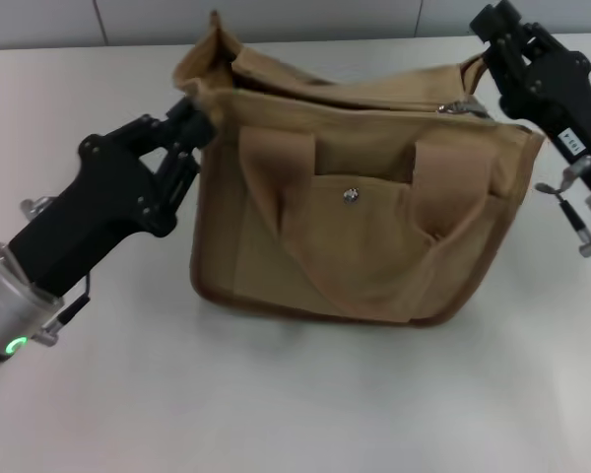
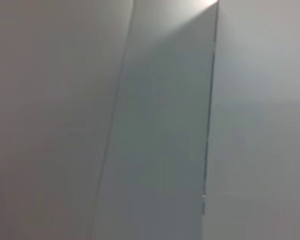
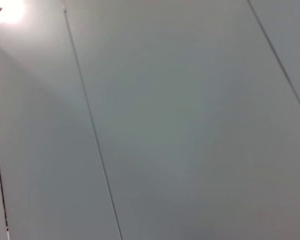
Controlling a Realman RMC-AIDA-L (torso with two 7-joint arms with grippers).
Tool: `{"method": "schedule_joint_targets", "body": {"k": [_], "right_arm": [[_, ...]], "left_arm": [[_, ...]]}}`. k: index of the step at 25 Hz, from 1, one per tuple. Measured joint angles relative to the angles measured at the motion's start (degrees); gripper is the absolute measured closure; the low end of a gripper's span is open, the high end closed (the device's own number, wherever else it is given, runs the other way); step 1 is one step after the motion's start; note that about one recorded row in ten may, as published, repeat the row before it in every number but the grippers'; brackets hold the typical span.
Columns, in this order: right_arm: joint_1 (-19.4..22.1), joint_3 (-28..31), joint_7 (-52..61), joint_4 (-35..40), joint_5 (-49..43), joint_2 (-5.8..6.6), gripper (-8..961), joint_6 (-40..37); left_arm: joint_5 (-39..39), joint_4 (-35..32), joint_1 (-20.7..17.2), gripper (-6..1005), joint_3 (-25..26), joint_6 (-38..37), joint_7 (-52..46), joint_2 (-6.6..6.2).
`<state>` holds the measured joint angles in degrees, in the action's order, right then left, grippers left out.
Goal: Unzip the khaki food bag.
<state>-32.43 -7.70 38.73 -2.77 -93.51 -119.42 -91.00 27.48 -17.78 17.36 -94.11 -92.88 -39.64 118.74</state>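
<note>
Both wrist views gave nothing but pale grey panels with thin seams, so everything here came from the head view. The left claw (image 1: 199,116) was pressed against the end of the boxy tan canvas food bag with brown edge piping (image 1: 355,197); its fingertips looked pinched on the raised corner of the bag's rim, though the fabric hid the actual contact. The right claw (image 1: 485,41) sat at the opposite top corner, just beside the silver zipper pull (image 1: 457,106); its tips were in plain view above the bag's corner, nearly closed.

The bag stood upright on the white surface (image 1: 295,394) between the two claws, its top sagging open near the left claw. One webbing handle loop drooped over the front pocket with its metal snap (image 1: 351,195).

A small white label on the right arm (image 1: 572,139) carried print too small to read.
</note>
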Motion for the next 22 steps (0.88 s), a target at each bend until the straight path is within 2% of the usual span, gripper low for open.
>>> {"method": "schedule_joint_targets", "body": {"k": [1,4,7,8,9,10,11,13,14,15,16,19,22], "right_arm": [[0.17,-0.09,1.83,1.02,0.0,0.1,886,-0.14],[0.91,-0.98,9.12,5.73,-0.76,0.16,773,-2.54],[2.32,-4.52,16.53,12.86,-2.85,0.28,658,-8.3],[2.94,-6.66,19.08,16.15,-4.0,0.41,618,-11.14],[3.63,-10.05,21.97,21.09,-5.71,0.8,578,-15.13],[4.16,-13.15,24.3,24.56,-7.32,1.24,538,-18.74],[4.6,-16.33,26.34,27.98,-8.81,1.86,498,-22.39],[5.13,-23.08,28.24,32.87,-10.9,3.48,436,-29.6],[5.26,-25.54,28.09,33.83,-11.3,4.0,414,-32.13],[5.41,-27.28,27.57,33.98,-11.35,4.16,392,-33.05],[5.62,-29.03,27.01,34.19,-11.44,4.14,370,-33.56],[6.04,-32.4,25.69,34.74,-12.78,2.92,304,-32.22],[6.07,-32.88,24.92,34.95,-14.08,1.63,238,-30.27]], "left_arm": [[-0.01,0.01,-0.47,868,0.58,-0.2,0.07,-0.01],[0.1,0.03,-1.84,837,2.85,-1.81,-0.15,-0.22],[0.1,0.03,-1.84,778,2.85,-1.81,-0.15,-0.22],[0.37,0.03,-2.33,759,3.44,-3.28,-0.65,-0.86],[7.89,-0.63,-1.62,739,3.24,-9.72,-5.65,-5.99],[7.89,-0.63,-1.62,720,3.24,-9.72,-5.65,-5.99],[14.59,-0.78,0.13,700,3.2,-13.31,-9.15,-9.49],[14.59,-0.78,0.13,661,3.2,-13.31,-9.15,-9.49],[22.42,-0.84,2.2,641,3.14,-16.33,-13.17,-12.95],[25.83,-0.88,2.95,603,3.38,-16.43,-14.48,-13.78],[25.83,-0.88,2.95,565,3.38,-16.43,-14.48,-13.78],[30.77,-0.98,4.13,450,3.76,-16.46,-15.64,-14.54],[32.11,-1.25,4.47,335,3.77,-16.44,-15.9,-14.56]]}}
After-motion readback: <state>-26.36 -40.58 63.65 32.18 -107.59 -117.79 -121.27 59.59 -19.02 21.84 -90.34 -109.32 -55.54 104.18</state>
